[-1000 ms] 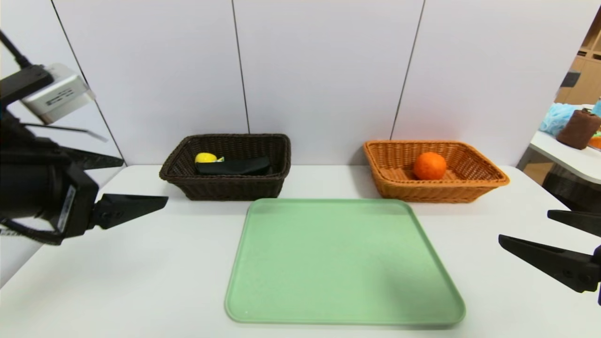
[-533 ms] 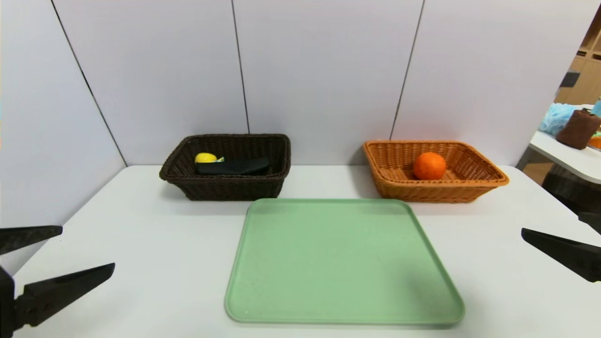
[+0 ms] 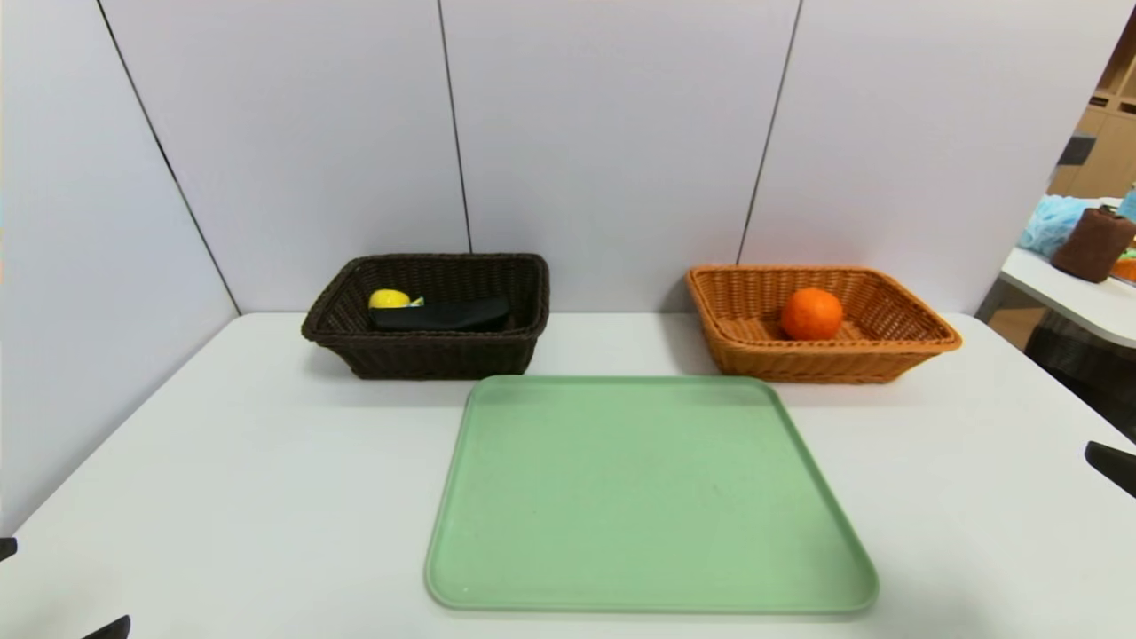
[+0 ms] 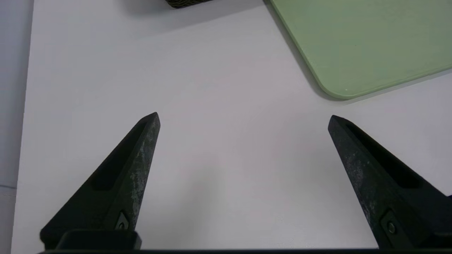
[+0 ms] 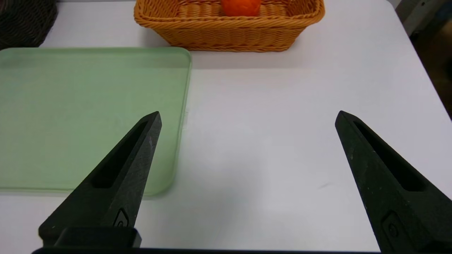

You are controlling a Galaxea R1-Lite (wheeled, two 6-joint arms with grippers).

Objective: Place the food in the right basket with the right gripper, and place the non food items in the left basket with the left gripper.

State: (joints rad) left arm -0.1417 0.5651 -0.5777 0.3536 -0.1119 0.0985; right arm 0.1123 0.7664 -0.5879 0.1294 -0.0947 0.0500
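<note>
L gripper (image 4: 243,118) jaws wide, empty | R gripper (image 5: 247,116) jaws wide, empty

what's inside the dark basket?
In the dark basket: a yellow duck toy and a black pouch. The front wall hides the basket floor, so anything lower can't be seen.

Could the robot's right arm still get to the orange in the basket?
Probably yes. The right gripper hangs open over bare table, and nothing stands between it and the tan basket. The orange lies uncovered inside, so only the low wall needs clearing.
</note>
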